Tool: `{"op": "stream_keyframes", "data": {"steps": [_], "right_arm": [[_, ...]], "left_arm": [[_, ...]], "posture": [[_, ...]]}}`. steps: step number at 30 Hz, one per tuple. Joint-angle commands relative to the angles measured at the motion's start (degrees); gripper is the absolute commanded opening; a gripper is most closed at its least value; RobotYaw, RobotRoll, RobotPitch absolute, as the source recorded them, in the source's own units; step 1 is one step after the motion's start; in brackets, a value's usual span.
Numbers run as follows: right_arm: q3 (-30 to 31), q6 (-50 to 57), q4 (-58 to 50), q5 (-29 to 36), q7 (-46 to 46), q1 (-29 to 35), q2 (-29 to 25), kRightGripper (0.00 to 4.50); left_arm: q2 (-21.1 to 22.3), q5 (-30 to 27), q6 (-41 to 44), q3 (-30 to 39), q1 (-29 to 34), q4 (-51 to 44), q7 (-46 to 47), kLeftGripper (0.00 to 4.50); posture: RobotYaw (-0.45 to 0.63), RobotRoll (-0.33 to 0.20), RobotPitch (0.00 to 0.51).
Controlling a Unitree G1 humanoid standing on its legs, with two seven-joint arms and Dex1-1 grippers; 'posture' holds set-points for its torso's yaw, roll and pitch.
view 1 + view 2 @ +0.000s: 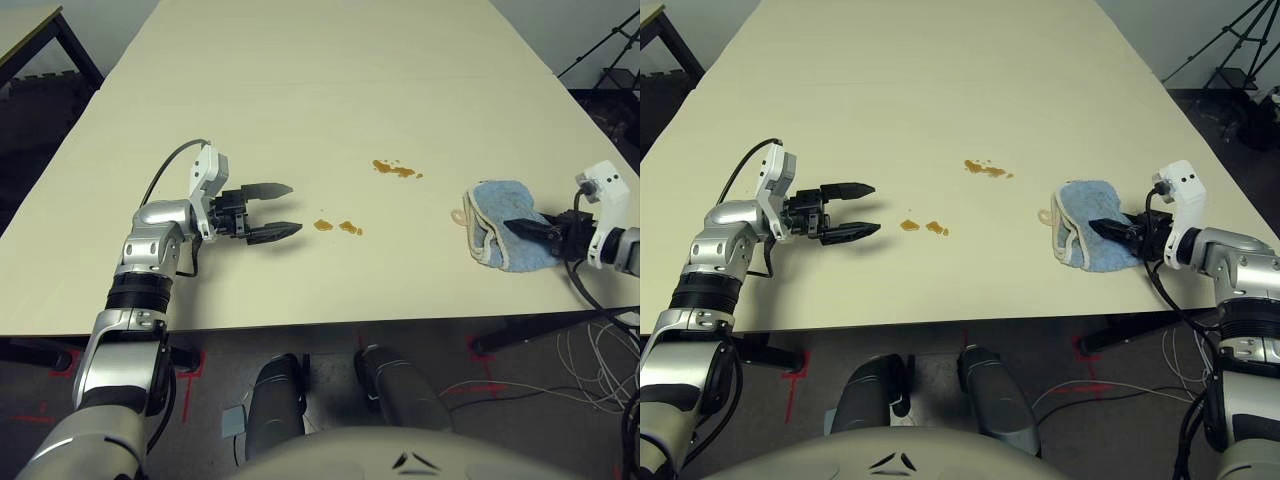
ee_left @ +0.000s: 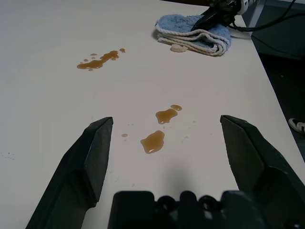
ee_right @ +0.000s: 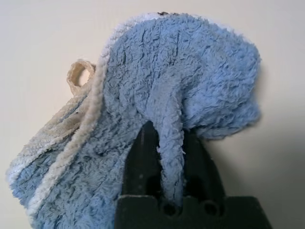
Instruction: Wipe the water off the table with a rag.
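Right gripper (image 1: 1110, 228) pinching the rag (image 1: 1087, 239) near the table's right edge, left gripper (image 1: 282, 209) spread wide and empty.

The right gripper's two black fingers are closed on a raised fold of the blue cloth — the rag lies bunched on the table (image 1: 300, 90), its pale stitched edging and small loop turned toward the middle; the left gripper holds nothing and sits low over the top toward the near-left part, fingers pointing across at the spill; the water (image 1: 337, 226) — two small orange-brown splotches — lies just beyond its fingertips, toward the near edge; a second cluster (image 1: 394, 168) sits farther in, between those splotches and the rag, apart from both.
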Motion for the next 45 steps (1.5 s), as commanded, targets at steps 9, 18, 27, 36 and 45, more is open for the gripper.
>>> {"op": "stream_keyframes", "data": {"steps": [9, 18, 27, 36, 45], "right_arm": [[-5.83, 13.91, -16.15, 9.77, -0.84, 2.58, -0.63, 0.02], [-6.41, 28.31, -35.37, 21.22, -5.25, 2.28, 2.67, 0.02], [-2.20, 31.11, -40.99, 23.65, -11.21, 1.72, 9.35, 0.02], [6.19, 27.98, -40.18, 18.25, -17.58, 3.42, 14.66, 0.02], [18.03, 24.09, -35.72, 10.03, -19.84, 0.42, 19.08, 0.02]], "left_arm": [[2.98, 1.84, -1.97, -0.28, -0.88, 3.34, -2.58, 4.50], [5.11, 1.81, -1.95, -0.19, -1.01, 4.23, -4.25, 4.50], [5.15, 1.64, -1.33, -0.28, -0.17, 2.90, -3.82, 4.50], [6.67, 1.97, -1.58, -0.16, 1.24, 2.58, -4.20, 4.50], [7.36, 2.25, -2.67, -0.33, 1.27, 2.76, -4.09, 4.50]], "posture": [[-0.35, 0.000, 0.138], [-0.35, 0.000, 0.139], [-0.34, 0.000, 0.137], [-0.32, 0.000, 0.132], [-0.31, 0.000, 0.125]]}}
